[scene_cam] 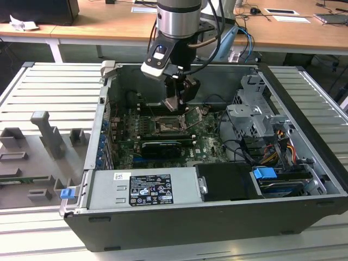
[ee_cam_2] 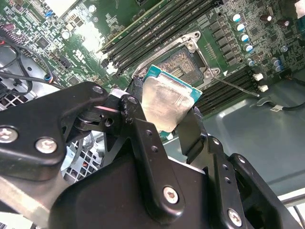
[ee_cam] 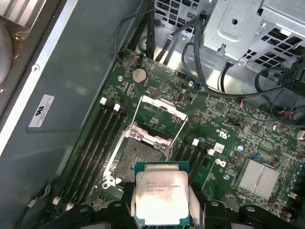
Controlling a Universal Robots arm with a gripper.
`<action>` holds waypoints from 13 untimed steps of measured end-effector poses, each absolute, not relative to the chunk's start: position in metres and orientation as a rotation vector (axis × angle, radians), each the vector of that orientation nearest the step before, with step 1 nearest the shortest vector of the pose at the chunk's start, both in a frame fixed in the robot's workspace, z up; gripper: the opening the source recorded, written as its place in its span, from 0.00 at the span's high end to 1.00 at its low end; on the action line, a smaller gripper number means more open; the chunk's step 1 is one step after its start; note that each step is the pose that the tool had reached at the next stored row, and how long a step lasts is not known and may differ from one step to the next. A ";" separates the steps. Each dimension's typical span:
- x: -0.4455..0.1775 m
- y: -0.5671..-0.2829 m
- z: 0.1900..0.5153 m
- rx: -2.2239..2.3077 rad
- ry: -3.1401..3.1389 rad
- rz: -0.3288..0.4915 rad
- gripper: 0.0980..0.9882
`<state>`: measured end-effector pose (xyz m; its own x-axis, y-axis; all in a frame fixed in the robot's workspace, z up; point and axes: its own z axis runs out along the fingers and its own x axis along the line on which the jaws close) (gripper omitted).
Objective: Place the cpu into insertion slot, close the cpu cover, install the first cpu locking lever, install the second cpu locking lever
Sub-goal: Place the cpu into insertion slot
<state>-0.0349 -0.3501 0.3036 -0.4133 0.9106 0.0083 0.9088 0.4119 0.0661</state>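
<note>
One chip, two fingers: my gripper [ee_cam_2: 164,114] was clamped on opposite edges of the cpu [ee_cam: 161,195], carrying it flat with its metal face up so it could go down square. It hung over the insertion slot [ee_cam: 136,162], not yet seated. That socket lay bare on the green motherboard [ee_cam: 228,138] because the cpu cover [ee_cam: 163,105] stood swung open beside it, the locking levers [ee_cam: 135,117] raised clear.

second wrist view | cpu [ee_cam_2: 167,102] hides part of insertion slot [ee_cam_2: 182,63] from me | gripper [ee_cam_2: 164,117] body cut off by edge
</note>
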 end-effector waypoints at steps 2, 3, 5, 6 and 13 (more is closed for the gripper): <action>-0.035 -0.350 0.303 1.704 2.603 0.093 0.51; -0.035 -0.350 0.302 1.715 2.595 0.093 0.51; -0.035 -0.350 0.301 1.750 2.571 0.092 0.51; -0.035 -0.350 0.301 1.758 2.565 0.092 0.51; -0.035 -0.350 0.298 1.851 2.496 0.090 0.51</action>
<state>-0.0349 -0.3500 0.2981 -0.2906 0.9568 0.0080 0.9549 0.2895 0.0661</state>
